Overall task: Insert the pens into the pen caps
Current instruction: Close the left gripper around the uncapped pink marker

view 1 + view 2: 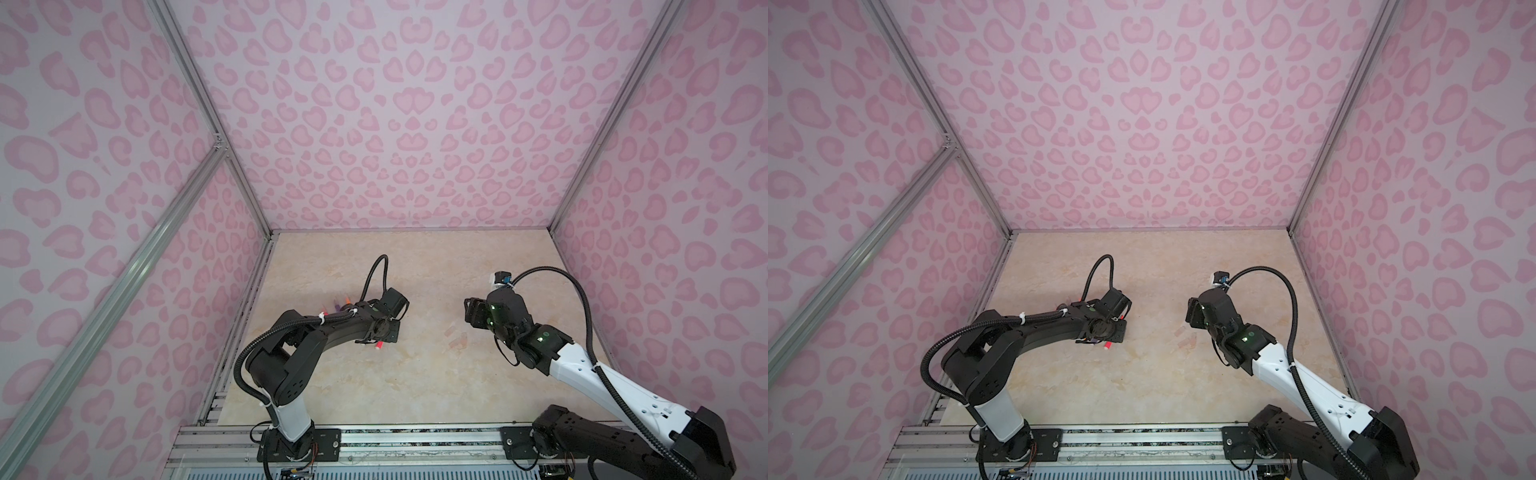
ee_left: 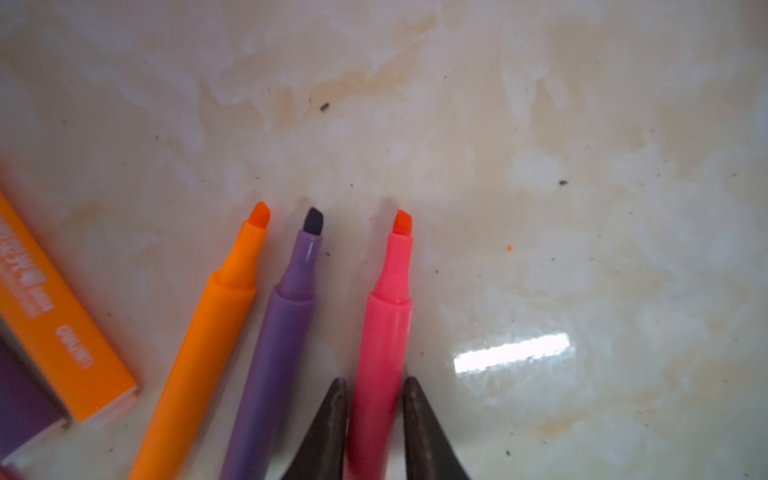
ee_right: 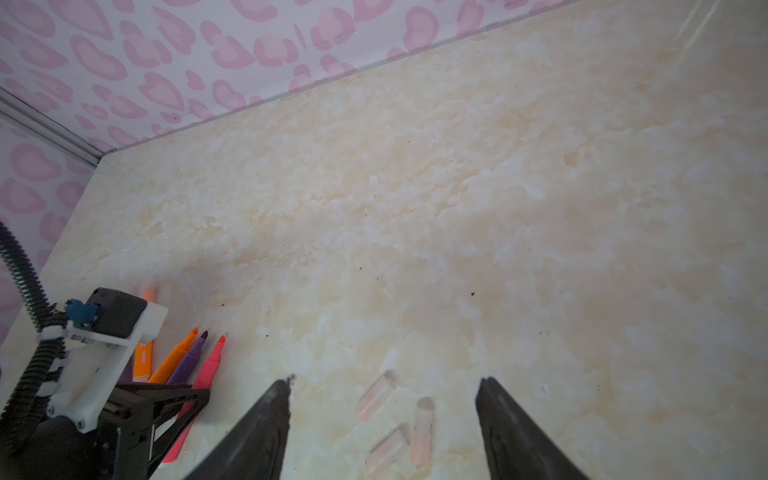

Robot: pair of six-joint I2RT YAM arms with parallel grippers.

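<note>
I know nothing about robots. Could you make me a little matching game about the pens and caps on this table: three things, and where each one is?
Things:
1. pink-red marker pen
2. purple marker pen with a dark tip
3. clear plastic tube caps

Places:
A. lying just ahead of the open right gripper
B. between the fingers of the left gripper
C. between the orange marker pen and the pink-red one

Pairs: 1-B, 2-C, 3-A
</note>
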